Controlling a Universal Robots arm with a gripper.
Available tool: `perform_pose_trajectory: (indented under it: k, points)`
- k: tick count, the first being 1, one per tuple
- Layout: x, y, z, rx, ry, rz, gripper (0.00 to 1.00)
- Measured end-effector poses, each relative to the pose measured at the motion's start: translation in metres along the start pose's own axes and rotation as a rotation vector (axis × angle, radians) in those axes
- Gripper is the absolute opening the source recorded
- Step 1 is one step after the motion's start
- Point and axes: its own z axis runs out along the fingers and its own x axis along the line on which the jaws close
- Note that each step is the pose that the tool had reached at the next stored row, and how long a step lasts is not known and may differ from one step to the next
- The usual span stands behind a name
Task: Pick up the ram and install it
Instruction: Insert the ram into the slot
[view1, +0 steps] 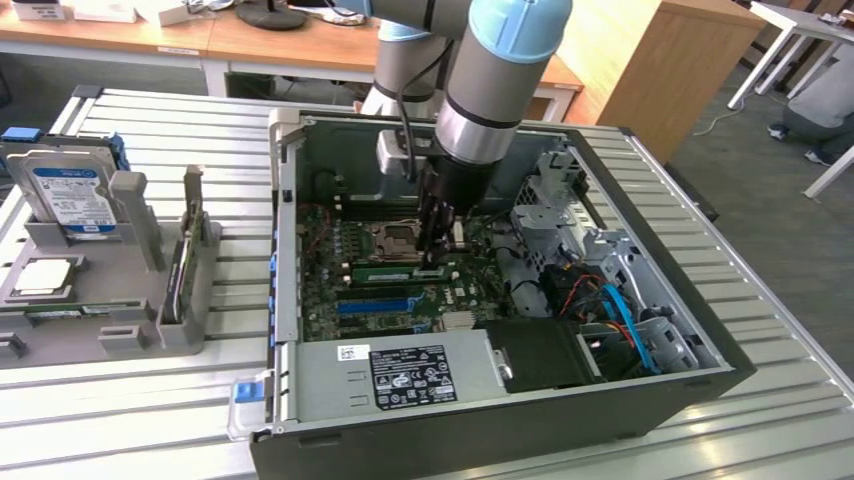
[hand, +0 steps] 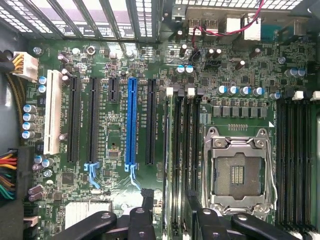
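End effector (view1: 430, 262) spread wide, nothing gripped, poised over ram (view1: 387, 270) on motherboard (view1: 334, 295); risk: ram left half-seated if pressed unevenly.

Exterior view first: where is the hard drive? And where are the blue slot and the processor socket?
hard drive (view1: 70, 195), exterior view, on its blue-white label.
blue slot (hand: 131, 120), wrist view, middle of its length.
processor socket (hand: 239, 172), wrist view, its centre.

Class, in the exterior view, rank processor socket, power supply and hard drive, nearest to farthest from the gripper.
1. Processor socket, on the motherboard beside the gripper.
2. Power supply, inside the case, by its wall.
3. Hard drive, outside the case, exterior view's left.
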Motion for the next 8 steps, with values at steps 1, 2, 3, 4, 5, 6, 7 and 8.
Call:
perform_pose_trajectory:
  k: [1,2,3,4,5,6,7,8]
  points:
    - [0.0000,0.0001,-0.0012,-0.0001,0.0003,0.000,0.38]
    - [-0.0001,0.0001,-0.0029,0.0000,0.0001,0.000,0.38]
    - [-0.0001,0.0002,-0.0043,0.0000,0.0000,0.000,0.38]
    - [-0.0001,0.0002,-0.0051,0.0000,0.0001,0.000,0.38]
    - [-0.0002,0.0002,-0.0051,0.0001,-0.0001,0.000,0.38]
    - [-0.0002,0.0002,-0.0051,0.0001,-0.0001,0.000,0.38]
    - [-0.0002,0.0002,-0.0051,0.0001,-0.0001,0.000,0.38]
    - [-0.0002,0.0002,-0.0051,0.0001,-0.0001,0.000,0.38]
